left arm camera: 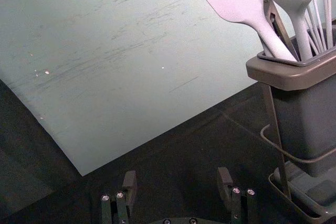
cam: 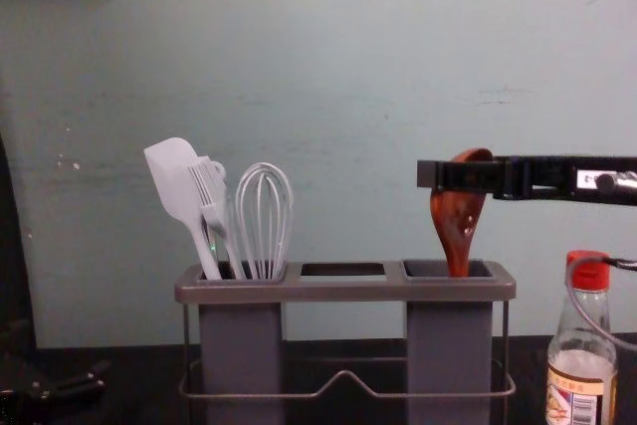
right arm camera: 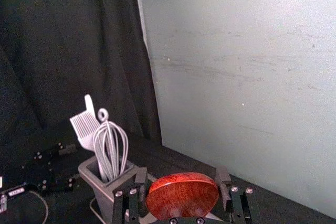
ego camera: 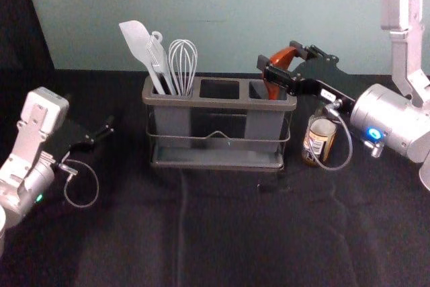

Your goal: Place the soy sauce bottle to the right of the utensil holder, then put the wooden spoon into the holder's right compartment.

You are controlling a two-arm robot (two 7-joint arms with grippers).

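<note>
My right gripper is above the right end of the utensil holder, shut on the bowl of the wooden spoon. In the chest view the spoon is upright, bowl up, its lower end inside the right compartment. The right wrist view has the spoon's bowl between the fingertips of the right gripper. The soy sauce bottle stands upright just right of the holder; in the head view the right arm partly covers it. My left gripper is parked at the left; its wrist view has the left gripper open and empty.
A spatula, a brush and a whisk stand in the holder's left compartment. The holder's middle opening holds nothing visible. A thin cable from the right arm loops in front of the bottle.
</note>
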